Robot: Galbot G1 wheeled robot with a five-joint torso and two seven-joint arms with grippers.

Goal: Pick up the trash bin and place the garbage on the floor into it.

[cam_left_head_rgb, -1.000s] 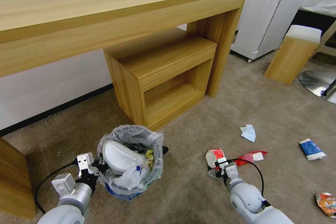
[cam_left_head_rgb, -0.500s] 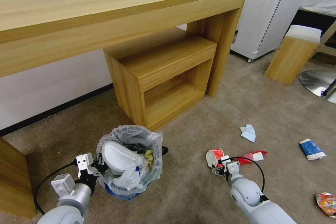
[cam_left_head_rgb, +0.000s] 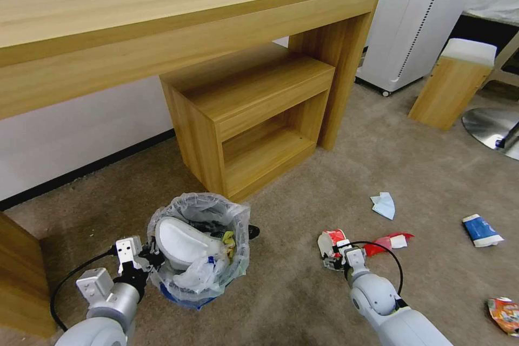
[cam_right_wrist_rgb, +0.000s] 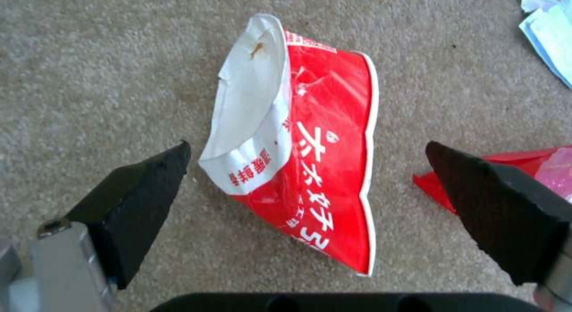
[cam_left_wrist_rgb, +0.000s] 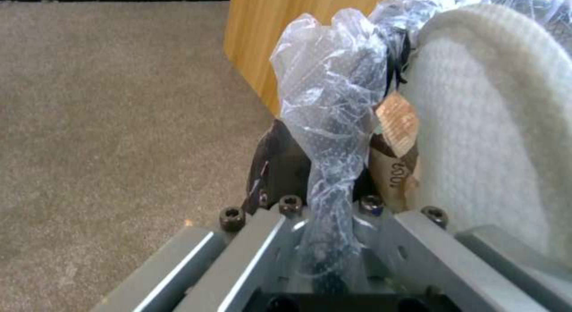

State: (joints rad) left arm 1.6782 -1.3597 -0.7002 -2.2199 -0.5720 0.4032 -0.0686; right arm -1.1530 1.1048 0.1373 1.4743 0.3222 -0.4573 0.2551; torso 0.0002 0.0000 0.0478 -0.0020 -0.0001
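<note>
Two grippers are at work. The left gripper (cam_left_head_rgb: 141, 259) is clenched on the rim and crinkly clear plastic liner of the small round trash bin (cam_left_head_rgb: 199, 251), which sits on the grey-brown carpet (cam_left_head_rgb: 303, 303) in front of the light wooden side cabinet (cam_left_head_rgb: 248, 113). A white slipper (cam_left_head_rgb: 184, 243) and other litter already lie inside it. The right gripper (cam_right_wrist_rgb: 307, 191) hangs over the crumpled red-and-white paper wrapper (cam_right_wrist_rgb: 310, 146), its black fingers (cam_right_wrist_rgb: 140, 187) spread wide on either side and not yet touching it.

To do this pick well, the right gripper should probably come straight down until the fingertips press lightly into the carpet pile, then close across the wrapper's narrow width, where the stiff folded edge gives something to bite. Closing too high would likely only flatten it. A second red scrap (cam_right_wrist_rgb: 506, 169) lies just beside one finger and could be caught by mistake. The bin hold looks thin, since much of it is on loose film.

Well apart lie a light-blue mask (cam_left_head_rgb: 384, 205), a blue-and-white packet and a crushed orange snack wrapper (cam_left_head_rgb: 504, 314).
</note>
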